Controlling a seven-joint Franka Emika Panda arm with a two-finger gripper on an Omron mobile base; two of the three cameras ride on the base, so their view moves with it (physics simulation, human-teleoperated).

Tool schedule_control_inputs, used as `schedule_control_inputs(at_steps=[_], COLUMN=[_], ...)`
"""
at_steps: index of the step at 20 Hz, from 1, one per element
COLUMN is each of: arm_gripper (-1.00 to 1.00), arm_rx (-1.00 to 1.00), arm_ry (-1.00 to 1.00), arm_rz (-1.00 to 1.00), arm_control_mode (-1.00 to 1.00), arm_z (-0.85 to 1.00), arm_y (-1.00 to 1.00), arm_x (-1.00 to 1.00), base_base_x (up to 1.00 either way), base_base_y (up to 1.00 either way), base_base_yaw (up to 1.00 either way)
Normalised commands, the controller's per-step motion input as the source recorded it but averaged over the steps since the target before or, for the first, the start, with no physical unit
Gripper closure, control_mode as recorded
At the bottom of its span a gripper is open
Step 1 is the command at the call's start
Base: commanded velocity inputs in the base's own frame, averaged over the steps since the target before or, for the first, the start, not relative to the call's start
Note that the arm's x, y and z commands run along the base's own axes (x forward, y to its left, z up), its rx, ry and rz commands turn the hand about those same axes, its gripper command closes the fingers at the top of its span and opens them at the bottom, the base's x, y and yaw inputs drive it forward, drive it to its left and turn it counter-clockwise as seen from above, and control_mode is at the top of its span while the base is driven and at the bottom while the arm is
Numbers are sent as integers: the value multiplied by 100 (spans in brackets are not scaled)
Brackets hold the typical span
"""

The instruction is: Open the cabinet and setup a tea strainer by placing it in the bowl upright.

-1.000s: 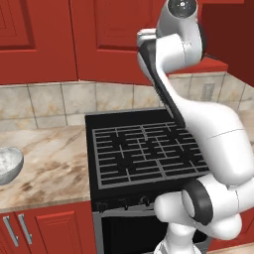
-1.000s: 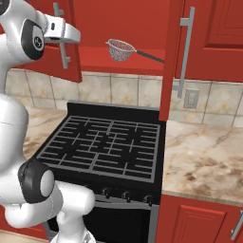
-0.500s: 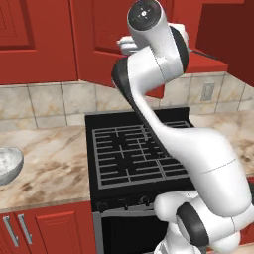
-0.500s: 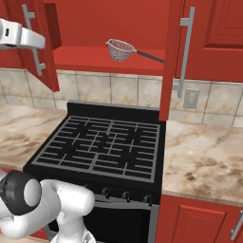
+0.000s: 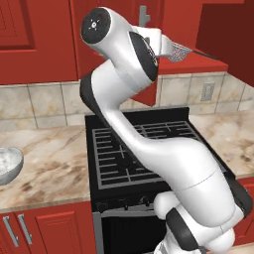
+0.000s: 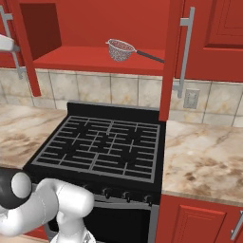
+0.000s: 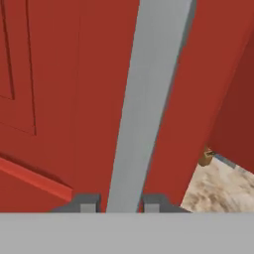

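From the left base view, the arm rises from the lower right, bends over the stove (image 5: pixel 144 149) and reaches up toward the cabinet (image 5: pixel 208 30). The tea strainer (image 5: pixel 179 51) sits on the cabinet shelf, its thin handle pointing right. The bowl (image 5: pixel 9 165) rests on the counter (image 5: pixel 49 168) at far left, well apart from the strainer.

In the right base view both cabinet doors stand open. The strainer lies on the shelf with its mesh basket left, mouth upward, and its dark handle running right and slightly down.

In the hand view the gripper (image 7: pixel 119 203) straddles the door's silver bar handle (image 7: pixel 149 99), which runs lengthwise away from the camera. The fingertips (image 7: pixel 88 203) sit narrowly on either side of the bar; whether they press on it I cannot tell.
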Motion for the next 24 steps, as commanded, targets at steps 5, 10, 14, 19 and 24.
schedule_control_inputs(at_steps=[5,10,14,19,24], arm_gripper=[-100,-100,-100,-100,-100], arm_rx=[-5,15,45,54,62], arm_ry=[0,0,0,1,-4], arm_rz=[-5,0,8,14,17], arm_control_mode=[-100,-100,-100,-100,-100], arm_z=[13,25,9,0,-17], arm_y=[10,-40,-99,-100,-86], arm_x=[-22,-76,-67,-3,8], base_base_x=[0,0,0,0,0], base_base_y=[0,0,0,0,0], base_base_yaw=[0,0,0,0,0])
